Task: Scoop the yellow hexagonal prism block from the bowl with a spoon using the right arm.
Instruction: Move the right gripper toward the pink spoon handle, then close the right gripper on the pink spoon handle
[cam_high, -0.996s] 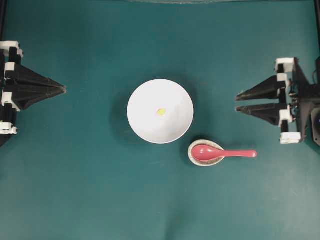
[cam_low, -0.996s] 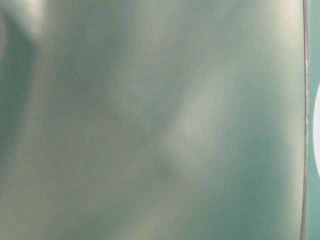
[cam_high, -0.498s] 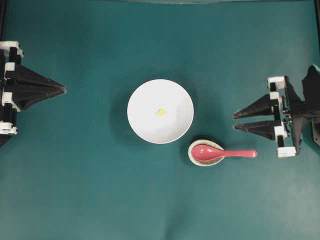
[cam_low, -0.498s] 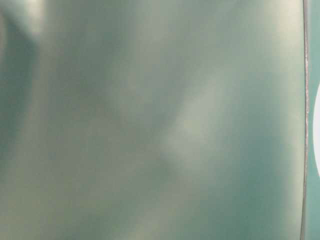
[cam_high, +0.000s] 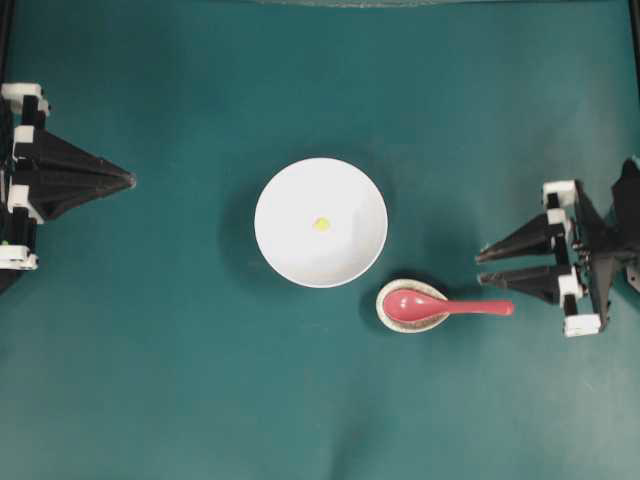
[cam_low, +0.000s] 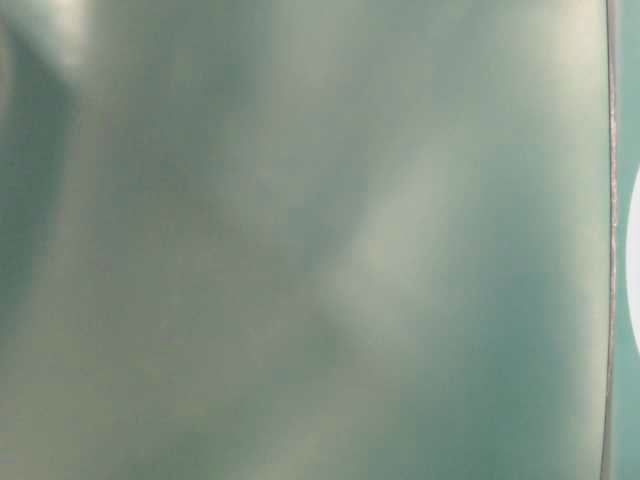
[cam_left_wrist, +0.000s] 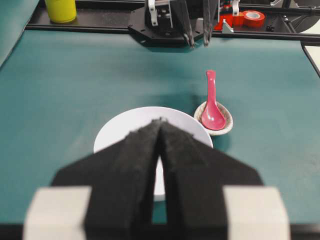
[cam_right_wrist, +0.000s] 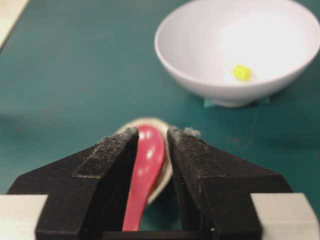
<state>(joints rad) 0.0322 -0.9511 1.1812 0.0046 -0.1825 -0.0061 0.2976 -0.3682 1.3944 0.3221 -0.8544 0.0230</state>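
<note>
The green counter (cam_high: 200, 380) fills the overhead view, with bare cloth on every side of the white bowl (cam_high: 320, 222) that sits near its middle. Taking the bowl as landmark: the left gripper (cam_high: 128, 180) lies far to its left at the counter's edge, tips pointing toward it and pressed together; in the left wrist view only a thin slit shows between them. The right gripper (cam_high: 481, 266) lies well to the bowl's right and a little toward the near edge, its jaws spread with a clear gap, holding nothing. In the right wrist view the spoon's handle is seen through that gap, but overhead the tips stand apart from it.

Just beside the bowl, at its lower right, sits a small speckled rest (cam_high: 412, 305). The pink spoon (cam_high: 445, 307) lies with its scoop in the rest and its handle pointing away from the bowl toward the right gripper. Nothing stands between that gripper and the handle.

The yellow block (cam_high: 321, 224) lies on the floor of the bowl, near its centre.

The table-level view is a blur; only a white sliver shows at its right edge.
</note>
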